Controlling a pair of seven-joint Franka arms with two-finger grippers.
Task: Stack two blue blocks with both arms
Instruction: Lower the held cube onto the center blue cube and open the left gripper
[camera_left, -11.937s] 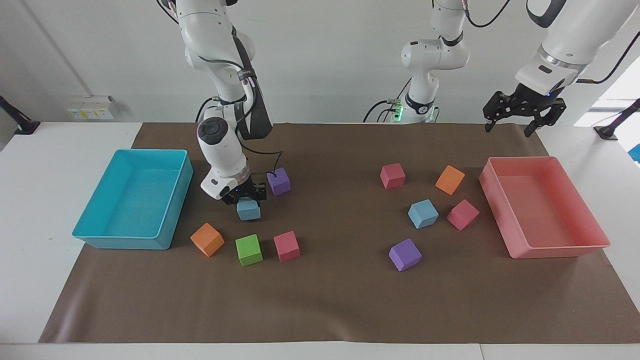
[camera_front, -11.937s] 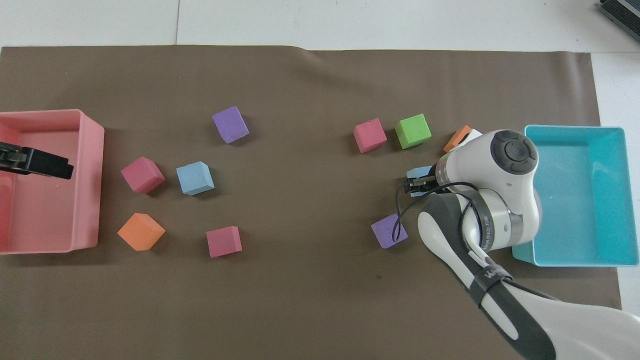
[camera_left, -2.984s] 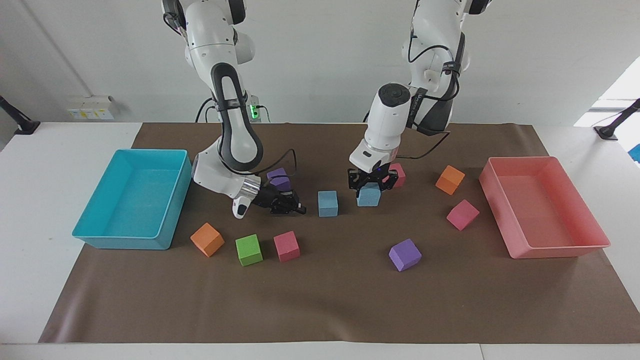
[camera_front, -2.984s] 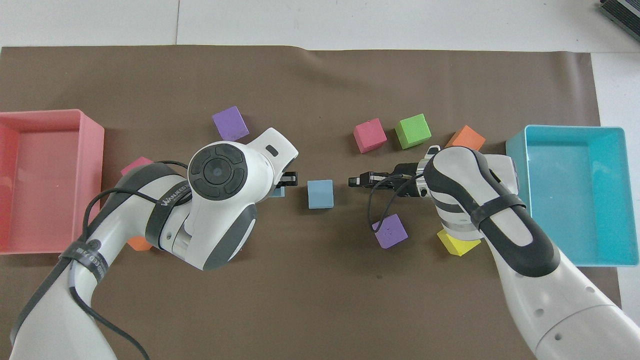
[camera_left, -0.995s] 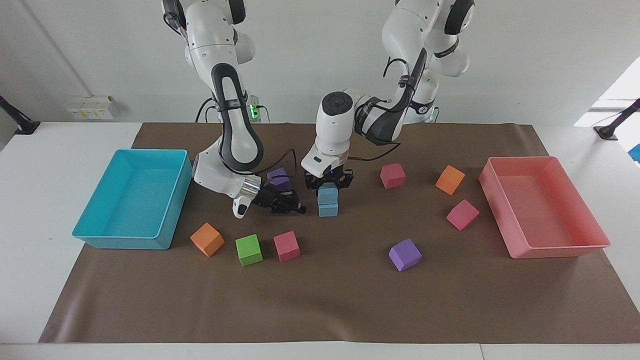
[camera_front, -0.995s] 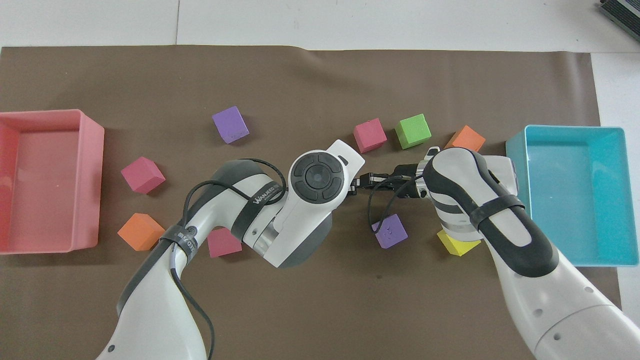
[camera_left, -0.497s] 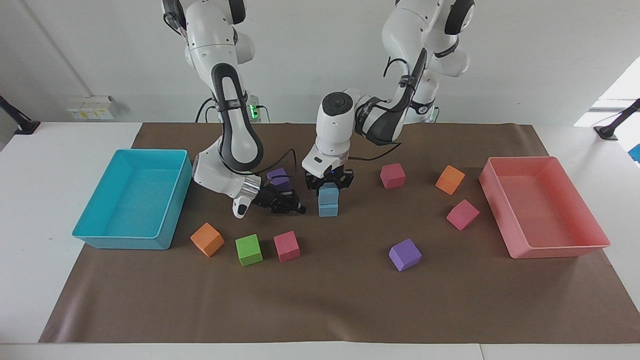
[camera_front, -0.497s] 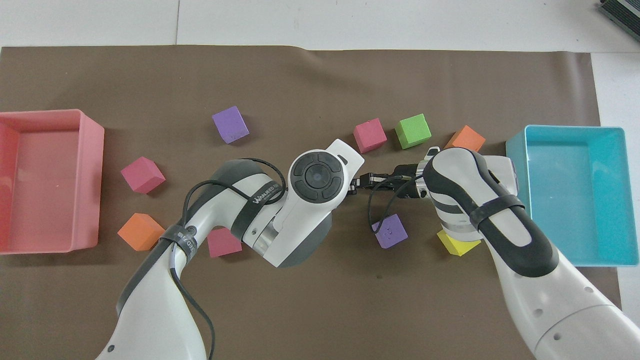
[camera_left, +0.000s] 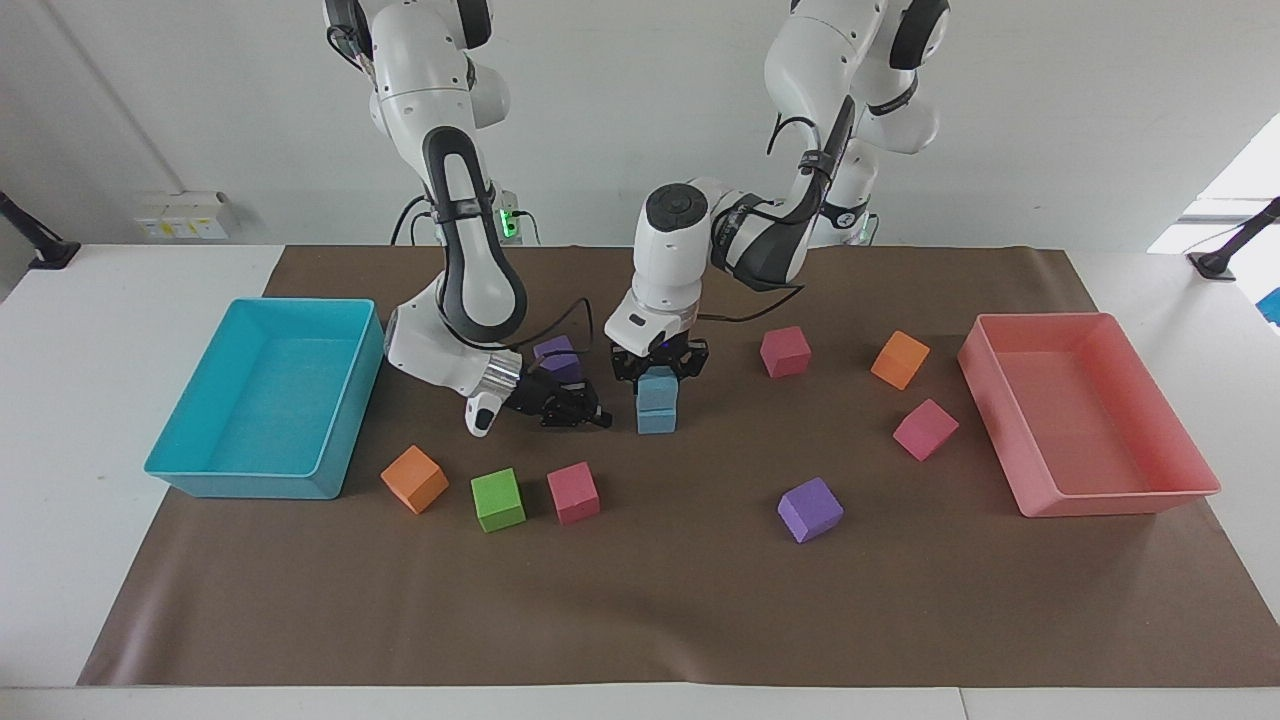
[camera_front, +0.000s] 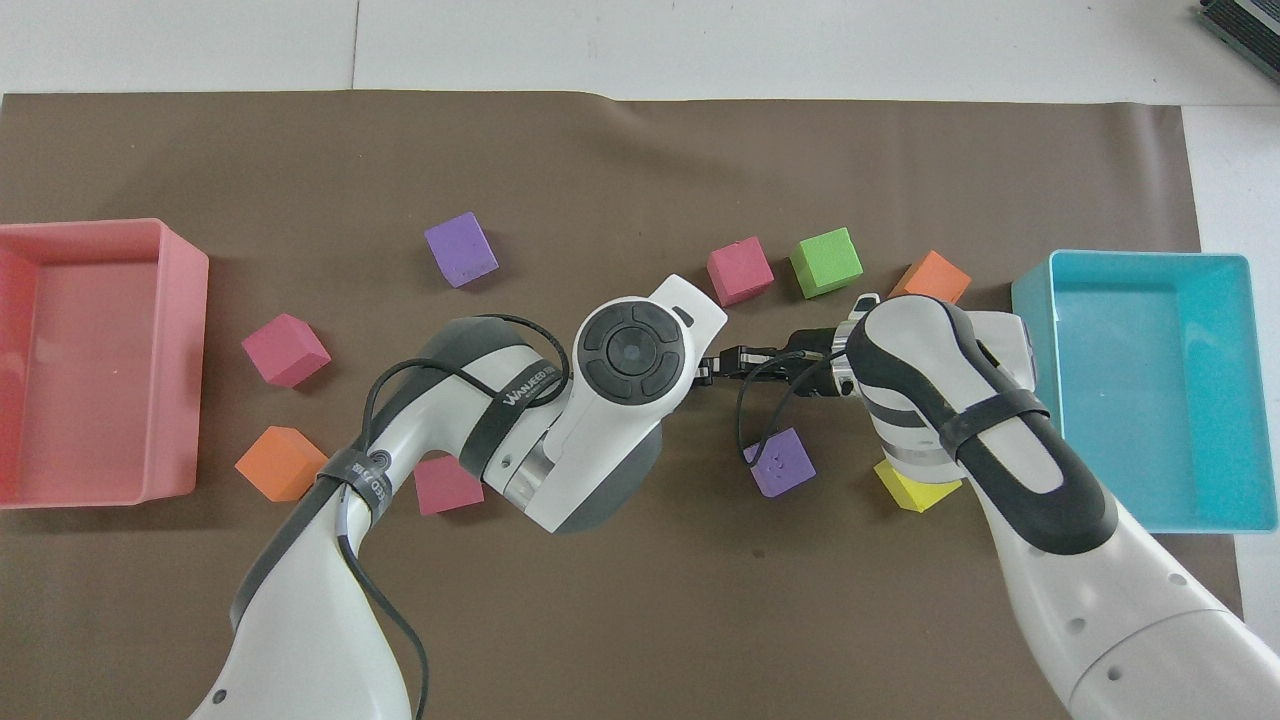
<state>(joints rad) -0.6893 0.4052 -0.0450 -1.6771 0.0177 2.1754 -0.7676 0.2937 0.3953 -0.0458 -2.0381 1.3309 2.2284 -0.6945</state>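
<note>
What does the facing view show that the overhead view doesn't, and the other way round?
Facing view only: the two blue blocks stacked, the left gripper shut on the top one; overhead, the left arm hides them. Overhead only: a yellow cube, which the right arm hides in the facing view. Both: the right gripper shut, beside the stack, plus the pink tray and turquoise tray.

**Trays and stray cubes on the brown mat**

A brown mat (camera_left: 640, 600) covers the white table (camera_left: 90, 330). A turquoise tray (camera_left: 180, 478) sits at the right arm's end, a pink tray (camera_left: 1120, 500) at the left arm's end. Near the turquoise tray lie an orange cube (camera_left: 414, 479), a green cube (camera_left: 498, 499), a pink cube (camera_left: 573, 492) and a yellow cube (camera_front: 915, 488), partly hidden in the overhead view.
</note>
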